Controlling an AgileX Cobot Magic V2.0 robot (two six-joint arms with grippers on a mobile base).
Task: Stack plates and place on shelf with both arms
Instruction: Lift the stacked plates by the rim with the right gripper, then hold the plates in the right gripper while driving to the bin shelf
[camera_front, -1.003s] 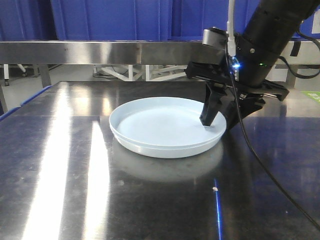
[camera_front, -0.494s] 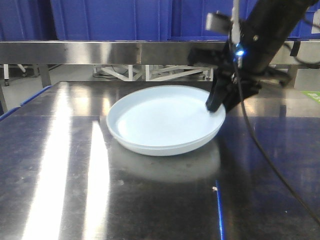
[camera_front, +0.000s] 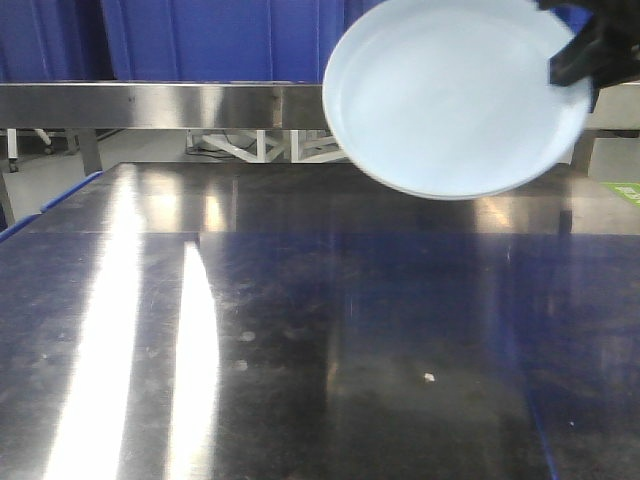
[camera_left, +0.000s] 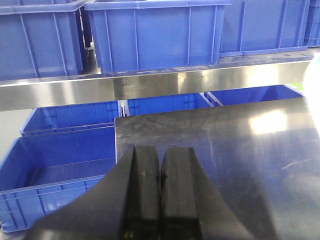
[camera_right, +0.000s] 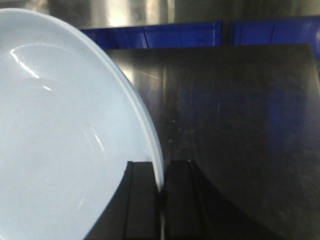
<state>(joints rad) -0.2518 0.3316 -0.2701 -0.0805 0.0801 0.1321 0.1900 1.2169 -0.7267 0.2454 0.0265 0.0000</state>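
Observation:
The white plates (camera_front: 455, 100) hang in the air at the upper right of the front view, tilted with the inside facing the camera, in front of the shelf's steel rail (camera_front: 150, 105). My right gripper (camera_front: 568, 68) is shut on their right rim. In the right wrist view the plates (camera_right: 60, 135) fill the left side, a double rim edge runs down between the jaws, and my right gripper (camera_right: 161, 187) pinches it. My left gripper (camera_left: 160, 172) is shut and empty, high over the steel table's left edge. It does not show in the front view.
Blue crates (camera_left: 155, 35) stand on the shelf behind its rail (camera_left: 150, 85). More blue crates (camera_left: 55, 160) sit lower, left of the tabletop (camera_left: 225, 145). The reflective tabletop (camera_front: 300, 340) spreads below the lifted plates.
The right gripper has lifted the plates off the tabletop, up and to the right, and they now tilt toward the camera in front of the shelf rail.

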